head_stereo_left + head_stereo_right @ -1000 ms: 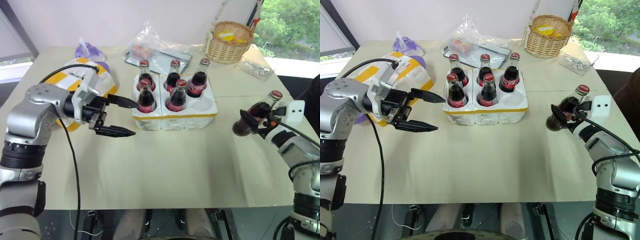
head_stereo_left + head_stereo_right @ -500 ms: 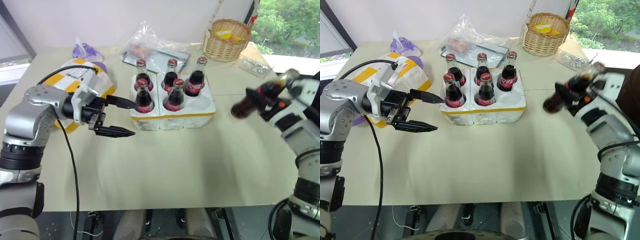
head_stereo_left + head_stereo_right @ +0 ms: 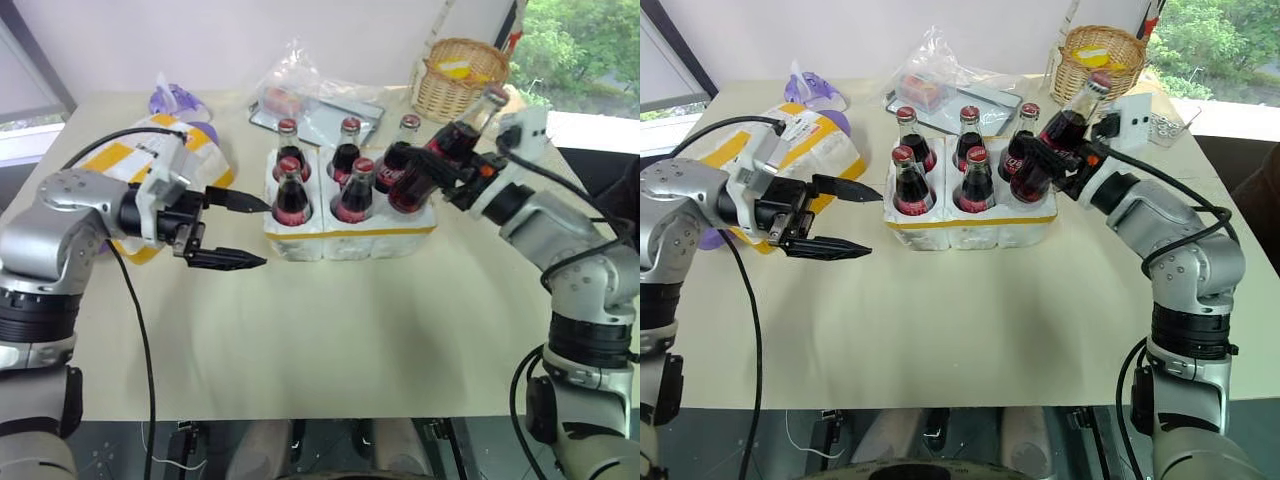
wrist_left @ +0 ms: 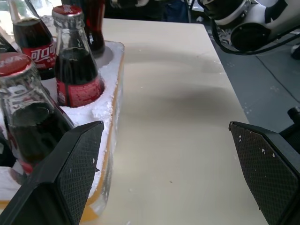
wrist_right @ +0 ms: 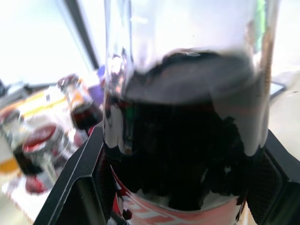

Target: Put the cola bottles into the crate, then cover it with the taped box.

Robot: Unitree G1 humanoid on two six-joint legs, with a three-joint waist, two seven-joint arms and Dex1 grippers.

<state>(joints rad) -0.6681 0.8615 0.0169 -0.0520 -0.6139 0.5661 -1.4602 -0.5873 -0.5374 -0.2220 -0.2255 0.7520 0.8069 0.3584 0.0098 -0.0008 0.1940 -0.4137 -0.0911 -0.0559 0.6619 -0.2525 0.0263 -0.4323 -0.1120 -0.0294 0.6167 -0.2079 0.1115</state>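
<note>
Nearest the robot, bare beige table (image 3: pixel 380 330) stretches toward the work. At about nine o'clock from the crate, the left gripper (image 3: pixel 232 230) hangs level above the tabletop with its two black fingers spread as wide as they go and nothing between them, its tips pointing at the crate's near left corner and just short of it. Behind that gripper, at ten o'clock of the table, lies the taped box (image 3: pixel 150 150), white foam with broad yellow stripes and a white label, well clear of the crate's top. At the middle of the table sits the crate (image 3: pixel 350 232), a low white foam tray with a yellow band just below its rim, and five cola bottles (image 3: pixel 292 192) stand upright in its slots, two in the near row and three in the far row. Over the crate's right side, at three o'clock, the right gripper (image 3: pixel 1055 165) is clamped tight around the body of a sixth bottle (image 3: pixel 445 150), which is tilted with its red cap up and away to the right and its base hanging over the near right slot. Farther off, at twelve o'clock, lie a clear plastic bag (image 3: pixel 300 85) and a tray; a wicker basket (image 3: pixel 460 75) sits at one o'clock, and a purple object (image 3: pixel 178 100) at eleven.
</note>
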